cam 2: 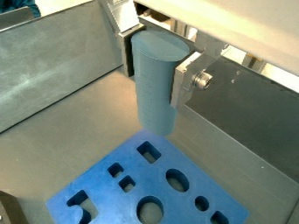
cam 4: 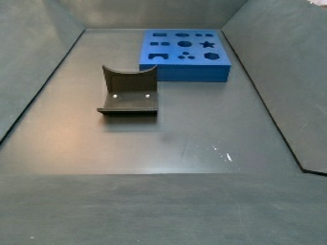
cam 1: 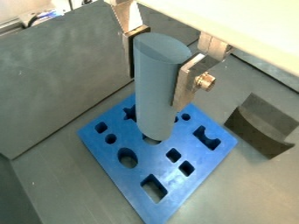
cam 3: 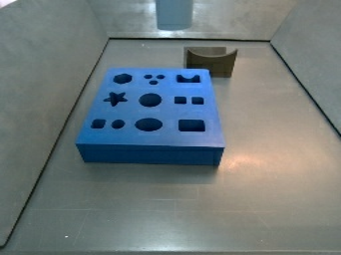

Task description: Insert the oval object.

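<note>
Grey-blue oval object [cam 1: 158,86] — smooth, upright — clamped in claw [cam 1: 162,63].

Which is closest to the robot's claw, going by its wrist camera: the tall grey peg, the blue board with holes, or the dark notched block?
1. The oval object: held between the fingers of the gripper.
2. The blue block: on the floor under the peg's lower end.
3. The dark olive notched block: farthest, off to the side on the floor.
</note>
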